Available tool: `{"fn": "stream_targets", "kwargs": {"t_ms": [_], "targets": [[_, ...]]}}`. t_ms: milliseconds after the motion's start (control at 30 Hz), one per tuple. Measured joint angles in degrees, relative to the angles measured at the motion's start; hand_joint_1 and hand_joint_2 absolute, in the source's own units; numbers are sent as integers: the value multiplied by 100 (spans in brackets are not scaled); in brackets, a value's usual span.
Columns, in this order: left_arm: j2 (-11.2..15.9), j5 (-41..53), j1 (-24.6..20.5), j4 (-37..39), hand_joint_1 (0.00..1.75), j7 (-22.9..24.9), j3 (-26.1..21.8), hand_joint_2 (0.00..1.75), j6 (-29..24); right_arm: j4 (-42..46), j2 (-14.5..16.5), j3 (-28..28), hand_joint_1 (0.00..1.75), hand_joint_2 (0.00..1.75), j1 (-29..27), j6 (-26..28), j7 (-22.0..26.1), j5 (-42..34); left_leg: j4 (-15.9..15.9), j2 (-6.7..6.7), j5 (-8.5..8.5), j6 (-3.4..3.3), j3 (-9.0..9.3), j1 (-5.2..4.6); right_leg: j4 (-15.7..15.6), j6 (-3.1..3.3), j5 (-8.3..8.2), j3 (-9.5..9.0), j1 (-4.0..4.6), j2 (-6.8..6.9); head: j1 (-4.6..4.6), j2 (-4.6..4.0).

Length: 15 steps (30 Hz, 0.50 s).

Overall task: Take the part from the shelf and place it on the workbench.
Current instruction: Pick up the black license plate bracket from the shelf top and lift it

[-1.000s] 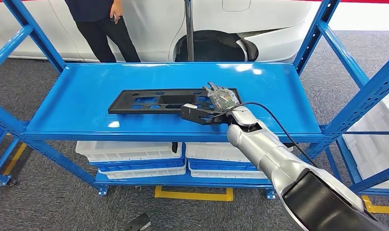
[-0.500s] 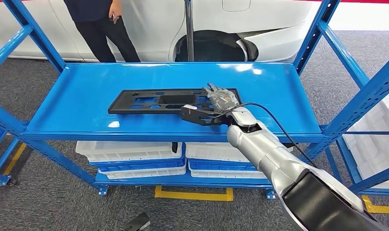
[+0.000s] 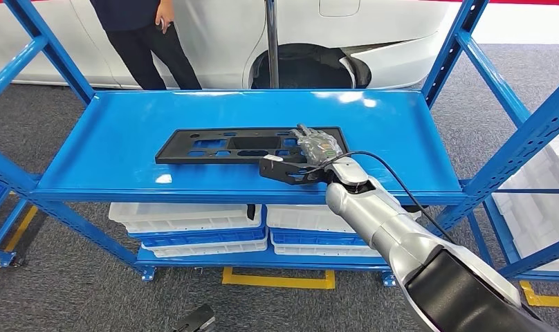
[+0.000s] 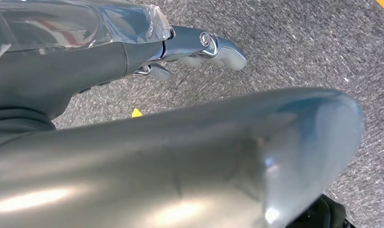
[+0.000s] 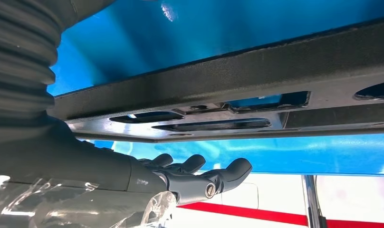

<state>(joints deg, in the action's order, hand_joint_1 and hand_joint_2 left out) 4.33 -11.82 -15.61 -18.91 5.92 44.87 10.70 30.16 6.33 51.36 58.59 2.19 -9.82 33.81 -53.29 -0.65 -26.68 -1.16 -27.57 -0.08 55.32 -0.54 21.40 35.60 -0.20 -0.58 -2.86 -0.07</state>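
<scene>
Right robot hand [image 3: 317, 146] lies over the right end of the part [image 3: 242, 146] on the shelf [image 3: 111, 138], its fingers [image 3: 311, 133] laid flat and slightly apart on top of the black plastic while the dark wrist bracket reaches out below the part's near edge. It looks set to clamp that end between fingers and thumb, but whether it has a true grip yet I cannot tell. In the right wrist view the fingers [image 5: 199, 168] are extended and loose beside the part [image 5: 237, 95].

From that hand the part stretches away toward the shelf's left side, its long axis running along the shelf's front edge. The right arm is plainly the nearer one; the left robot hand [image 4: 190, 47] hangs down over grey carpet, fingers open and extended, holding nothing.

Flat and long, the part is a matt, grainy black plastic panel pierced with rectangular cut-outs. It rests on glossy blue painted metal, near the shelf's front edge and roughly centred from left to right. White plastic trays [image 3: 187, 218] sit stacked on the level below.
</scene>
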Motion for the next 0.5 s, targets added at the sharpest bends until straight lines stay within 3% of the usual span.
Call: {"fn": "stream_targets", "kwargs": {"t_ms": [500], "targets": [[0,9,-1,0,0,-10,-9,0,-92,-2,1,0,0,175,0,-21,-1,-3,0,0,0,0,0,0,0,0,0,0,0,0,0,0]]}}
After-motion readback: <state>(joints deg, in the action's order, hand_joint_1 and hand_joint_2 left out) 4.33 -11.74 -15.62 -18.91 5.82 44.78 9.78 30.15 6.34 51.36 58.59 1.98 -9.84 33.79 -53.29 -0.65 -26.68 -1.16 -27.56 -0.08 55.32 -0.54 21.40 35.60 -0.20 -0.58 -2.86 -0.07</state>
